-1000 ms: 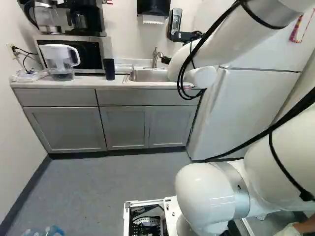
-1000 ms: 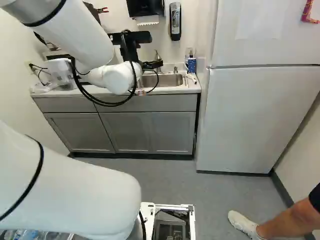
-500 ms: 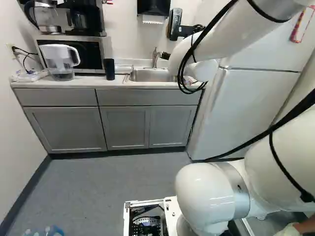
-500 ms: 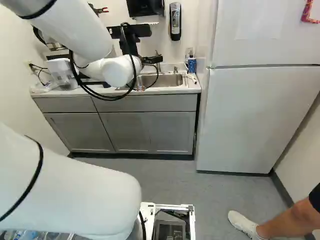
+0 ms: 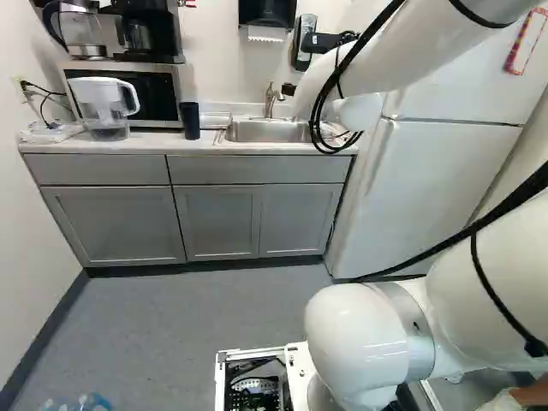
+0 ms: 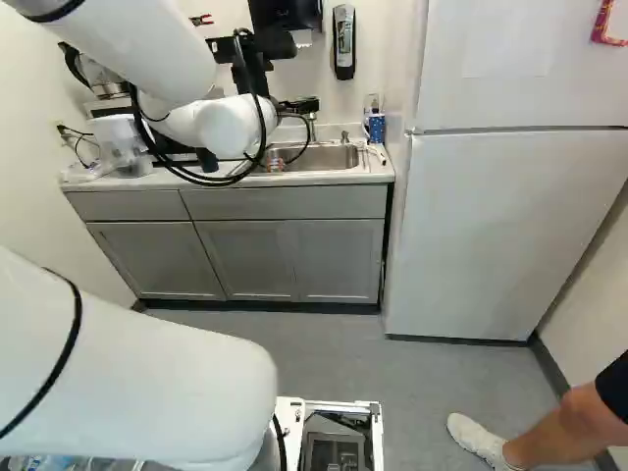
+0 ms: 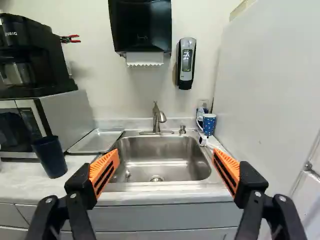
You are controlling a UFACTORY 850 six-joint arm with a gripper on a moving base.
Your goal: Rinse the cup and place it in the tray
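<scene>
Cup (image 7: 50,157) upright on worktop (image 7: 155,196), ungripped; tool (image 7: 165,157) wide and empty.

Tool: fingers spread wide, orange pads (image 7: 104,172) facing each other with nothing between them. Sink (image 7: 155,145) lies ahead, framed by the opening; faucet (image 7: 156,119) stands behind it, no stream seen.

Arm (image 5: 402,68): forearm slants down toward the worktop from the right of the left base view, wrist in front of the sink area, tool aimed ahead and slightly down. Cables (image 5: 319,111) hang in a loop below the wrist.

Surroundings: the dark cup is outside the fingers, on the microwave (image 7: 80,115) side. Tray (image 7: 95,141) is between cup and sink, flat. A blue mug (image 7: 209,124) stands across the sink, beside the refrigerator (image 7: 265,90). The dark cup is judged the one intended, being nearer the tray; the task wording does not settle it.

Stage, as judged: pick-up not made, rinse and placing outstanding.

Risks: a sideways approach with fingers so wide could let the outer one knock the cup over or push it against the microwave. A low approach could strike the tray's rim. Hanging cables could snag on the faucet during rinsing. A wet, tapered wall could slip if gripped off centre.
</scene>
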